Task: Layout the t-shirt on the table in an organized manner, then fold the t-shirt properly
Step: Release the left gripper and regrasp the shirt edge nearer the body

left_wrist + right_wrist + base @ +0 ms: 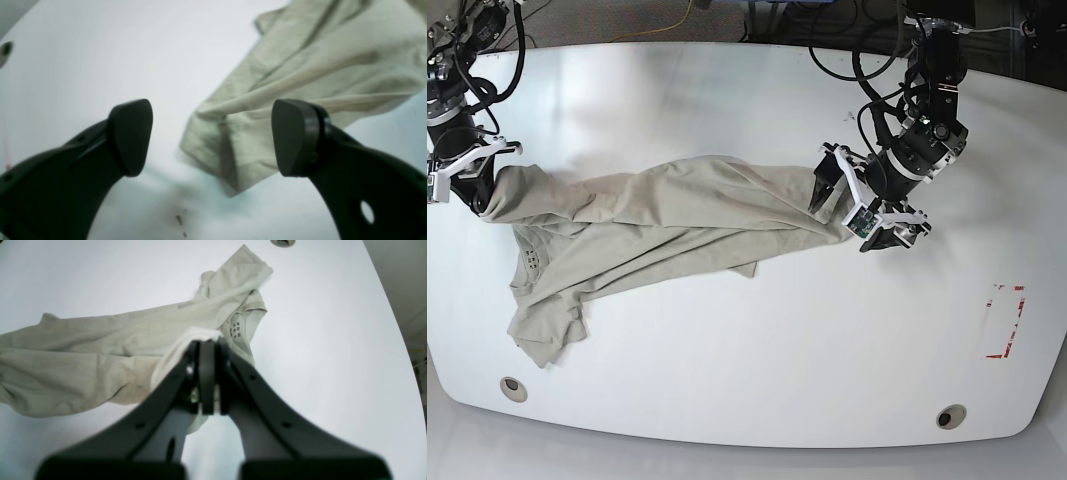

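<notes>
Layout stage of the t-shirt task, read from the near table edge to the far one.

Near edge: the table (757, 390) is bare white here, with a round hole (514, 388) toward each near corner and a red tape rectangle (1005, 322) well apart from the cloth.

Middle: the t-shirt (667, 215) lies in a long, wrinkled, twisted band across the table. One bunched end trails toward the near hole; the printed collar label (236, 329) faces up close to the pinched corner.

Left gripper (211, 138): released, its two pads spread wide and holding nothing. In the left wrist view a hemmed corner of cloth lies on the table between and just beyond the pads. In the base view this gripper sits at the band's end nearest the tape.

Right gripper (207, 373): clenched on a fold of the t-shirt near the collar, at the opposite end of the band.

Judgement: the garment is stretched but not yet flat, so folding has not begun. To do this step well, the free gripper would best regrasp a single hem layer at a true corner, not a bunched pleat. The two arms should then draw apart with even tension. Lowering the cloth slowly would let the twist fall out.
</notes>
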